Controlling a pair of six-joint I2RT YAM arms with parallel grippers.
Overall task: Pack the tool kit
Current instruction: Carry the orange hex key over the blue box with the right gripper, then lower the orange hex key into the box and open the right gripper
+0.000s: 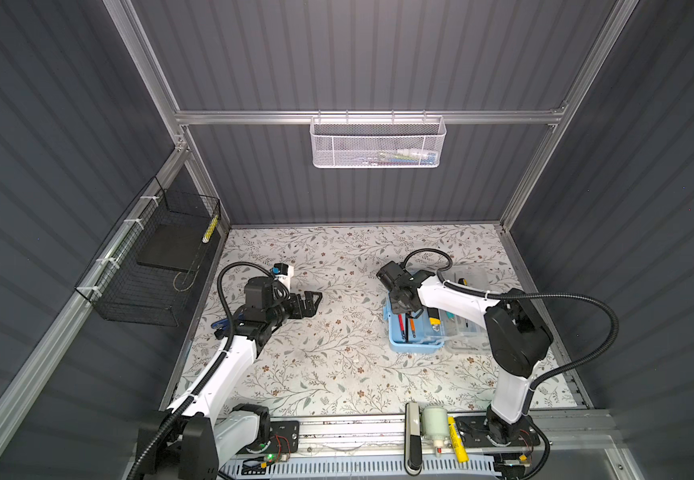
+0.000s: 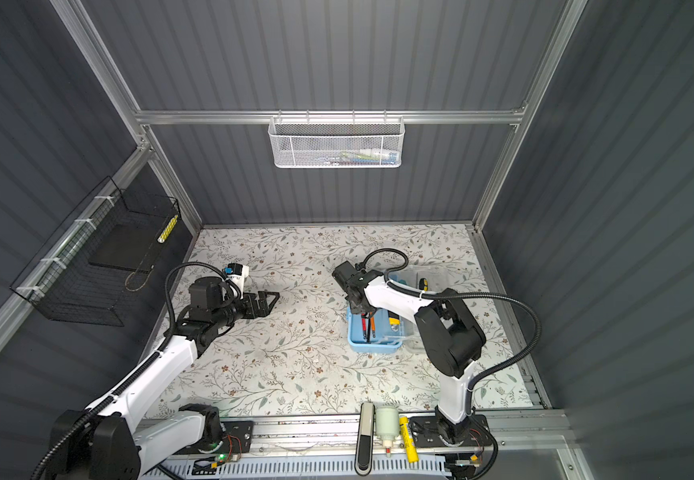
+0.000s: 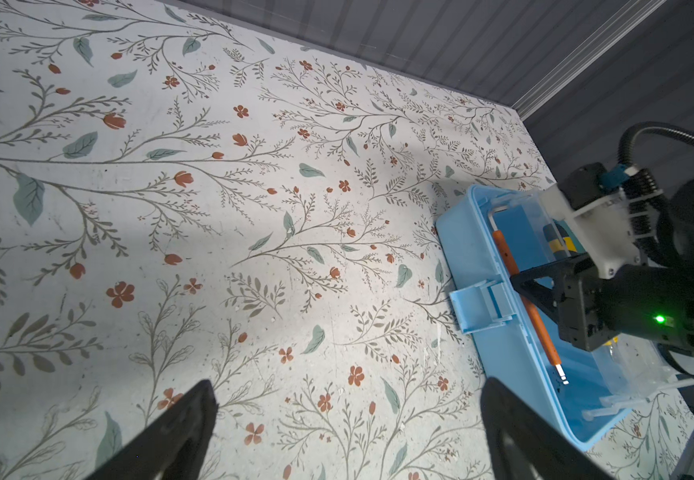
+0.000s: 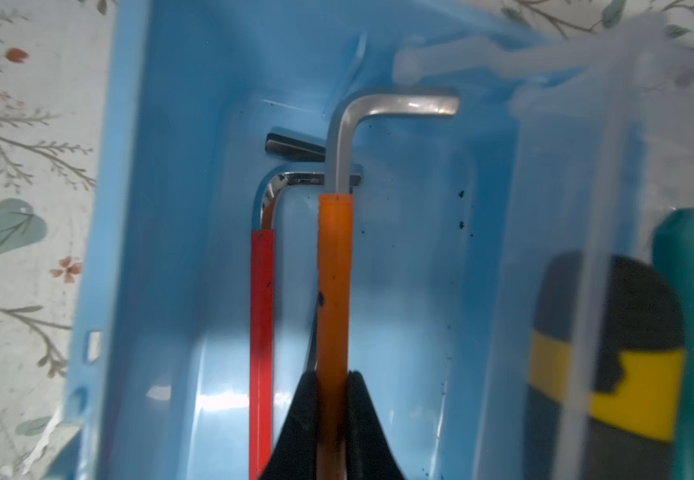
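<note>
Floral desk fills the bay. Black wire basket hangs on the wall by the desk's left edge; white mesh basket hangs on the back rail. Open tool kit sits on the desk's right half, nearer the centre than right edge, approx. midway front-to-back, w/ its clear lid swung out toward the right edge. L gripper hovers over the desk's left half, well apart from the kit, fingers spread wide w/ nothing btwn them. R gripper is down inside the kit, fingers pinched tight on an orange-sleeved hex key. Red-sleeved hex key lies on the kit floor just beside it. Behind clear plastic in the kit: a black/yellow tool & a teal handle.
</note>
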